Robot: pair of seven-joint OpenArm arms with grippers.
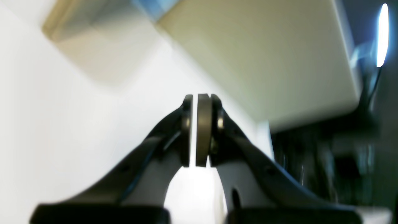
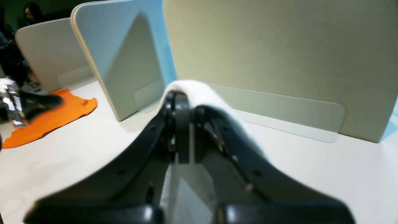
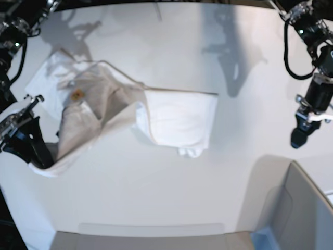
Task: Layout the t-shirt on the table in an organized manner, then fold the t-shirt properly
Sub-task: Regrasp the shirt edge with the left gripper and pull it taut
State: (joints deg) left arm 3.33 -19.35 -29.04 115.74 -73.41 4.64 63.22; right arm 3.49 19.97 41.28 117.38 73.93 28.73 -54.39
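White cloth, one t-shirt (image 3: 171, 120), lies half-spread on the desk (image 3: 156, 192) toward its left edge. The right arm's fingers (image 2: 182, 102) are closed on a hem (probably to drag it flat). The left arm's fingers (image 1: 199, 130), nearly closed on nothing, hang by the desk's right edge.

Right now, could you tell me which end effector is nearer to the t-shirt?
The right end effector: it is clamped on the t-shirt at its lower corner. The left end effector hangs well off to the other side, clear of the cloth.
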